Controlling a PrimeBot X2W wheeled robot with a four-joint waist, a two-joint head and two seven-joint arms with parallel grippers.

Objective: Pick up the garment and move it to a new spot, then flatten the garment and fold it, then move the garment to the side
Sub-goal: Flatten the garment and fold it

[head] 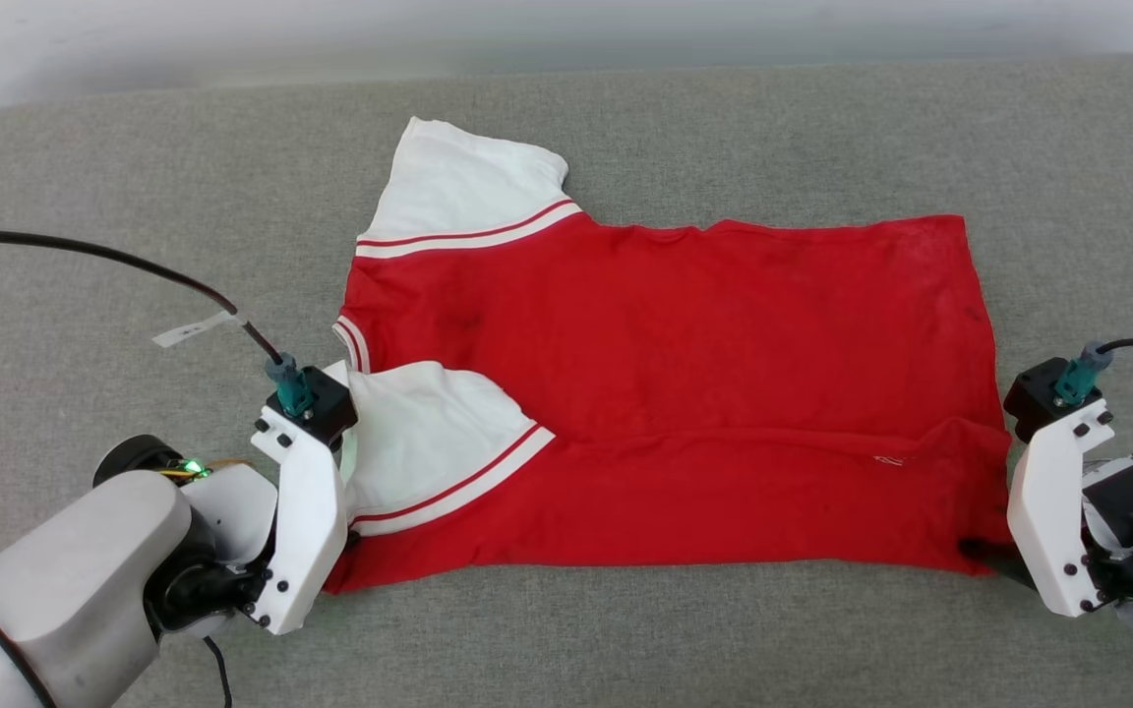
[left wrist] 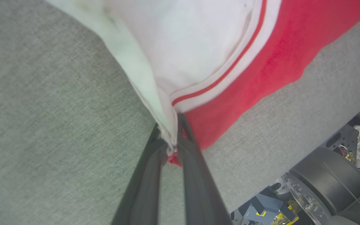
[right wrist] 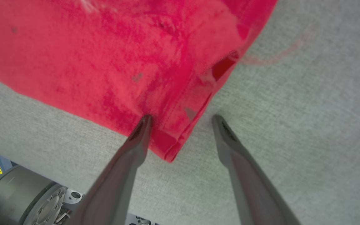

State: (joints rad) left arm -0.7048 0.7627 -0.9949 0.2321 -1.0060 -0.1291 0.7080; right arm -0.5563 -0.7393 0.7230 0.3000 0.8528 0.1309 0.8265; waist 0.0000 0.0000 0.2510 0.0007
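On the grey counter (head: 134,177), the garment (head: 665,393) lies flat and half folded. It looks soft, light and floppy, so corners are best to hold. My left gripper (left wrist: 170,137) pinches one near corner. My right gripper (right wrist: 181,117) is spread around the other.

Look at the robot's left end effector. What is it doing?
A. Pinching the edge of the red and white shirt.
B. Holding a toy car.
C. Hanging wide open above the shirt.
A: in the left wrist view, the left end effector has its two dark fingers closed on the edge of the garment.
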